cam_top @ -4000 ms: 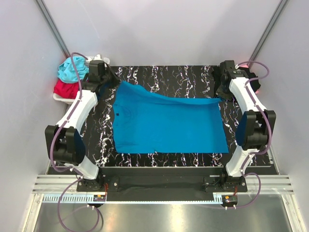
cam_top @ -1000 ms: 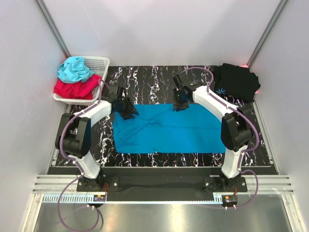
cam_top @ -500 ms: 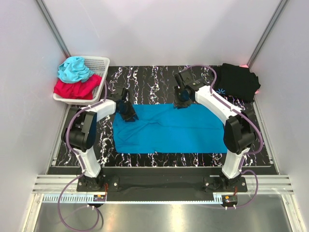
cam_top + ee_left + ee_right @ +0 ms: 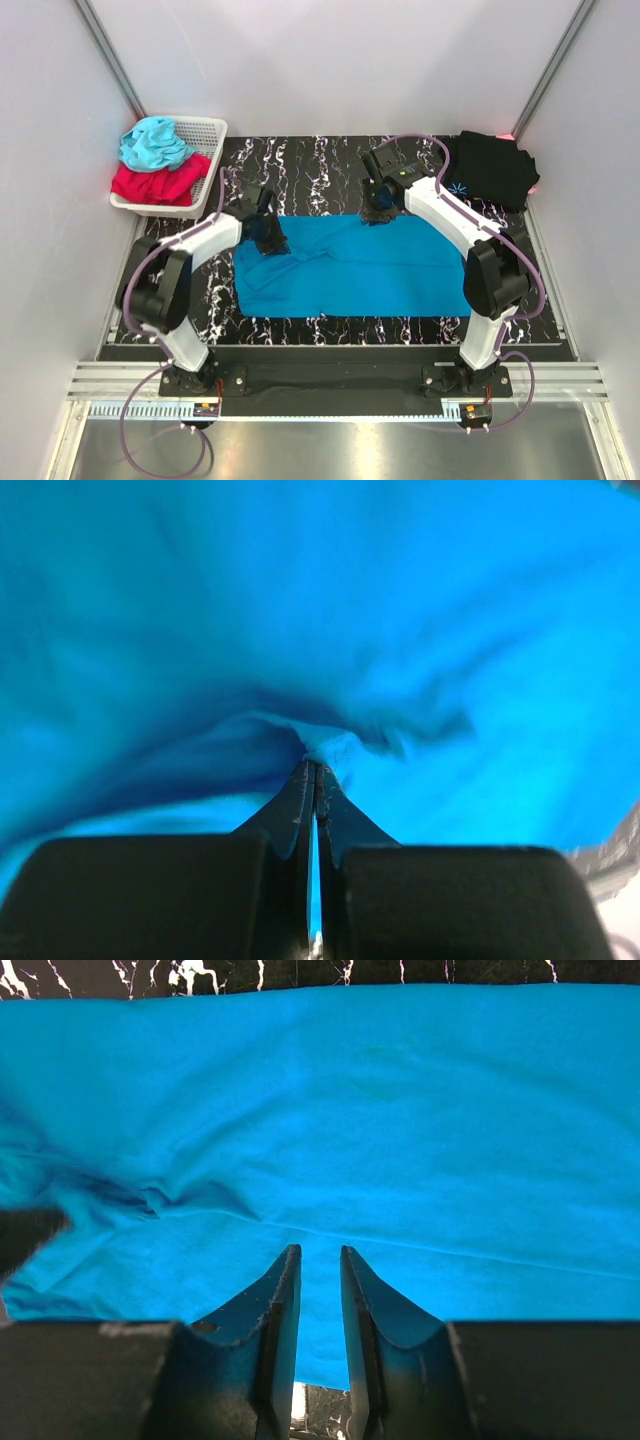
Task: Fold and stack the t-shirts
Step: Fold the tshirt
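The blue t-shirt (image 4: 360,265) lies folded into a long band across the middle of the marbled black table (image 4: 320,155). At its rumpled left end my left gripper (image 4: 266,236) is shut, pinching a small ridge of blue cloth (image 4: 335,745) at its fingertips (image 4: 316,765). My right gripper (image 4: 378,212) hovers at the band's far edge, near the middle. It is open with a narrow gap (image 4: 319,1250), and blue cloth (image 4: 400,1110) lies below with nothing between the fingers. The black t-shirt (image 4: 492,168) with its pale starburst print lies folded at the back right corner.
A white basket (image 4: 205,130) at the back left holds a cyan garment (image 4: 152,143) and a red one (image 4: 150,183). Grey walls close in the table on three sides. Both arms reach in from the near edge.
My left gripper has shut on the shirt's left end, where it stood open a second ago, and the cloth there has bunched. The right gripper has moved well to the left over the last few seconds.
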`<state>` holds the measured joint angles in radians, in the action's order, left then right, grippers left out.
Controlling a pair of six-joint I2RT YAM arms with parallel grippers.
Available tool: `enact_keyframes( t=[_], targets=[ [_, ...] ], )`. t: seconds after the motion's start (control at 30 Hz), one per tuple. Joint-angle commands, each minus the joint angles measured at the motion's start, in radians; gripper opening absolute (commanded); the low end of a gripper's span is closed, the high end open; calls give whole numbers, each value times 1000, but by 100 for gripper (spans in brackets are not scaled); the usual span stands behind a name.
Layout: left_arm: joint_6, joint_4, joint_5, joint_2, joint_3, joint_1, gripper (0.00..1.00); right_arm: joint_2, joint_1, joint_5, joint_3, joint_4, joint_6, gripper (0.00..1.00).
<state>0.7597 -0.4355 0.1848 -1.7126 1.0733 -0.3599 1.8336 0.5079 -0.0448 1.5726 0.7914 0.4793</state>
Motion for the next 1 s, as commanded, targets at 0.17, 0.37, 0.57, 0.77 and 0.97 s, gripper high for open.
enact_keyframes(
  t=[0.17, 0.37, 0.57, 0.77, 0.97],
  targets=[
    [67, -45, -58, 304, -205, -135, 0, -23, 6, -44, 29, 19, 30, 29],
    [177, -60, -131, 430, -357, -241, 54, -13, 6, -84, 79, 54, 18, 29],
    [280, -63, -269, 505, -438, -338, 75, 3, 4, -163, 125, 98, 22, 31],
    [202, -51, -312, 536, -339, -341, 52, 27, -51, -245, 110, 150, 90, 26],
    [158, -78, -373, 507, -218, -340, 54, 12, -114, -260, 58, 146, 102, 26]
  ],
)
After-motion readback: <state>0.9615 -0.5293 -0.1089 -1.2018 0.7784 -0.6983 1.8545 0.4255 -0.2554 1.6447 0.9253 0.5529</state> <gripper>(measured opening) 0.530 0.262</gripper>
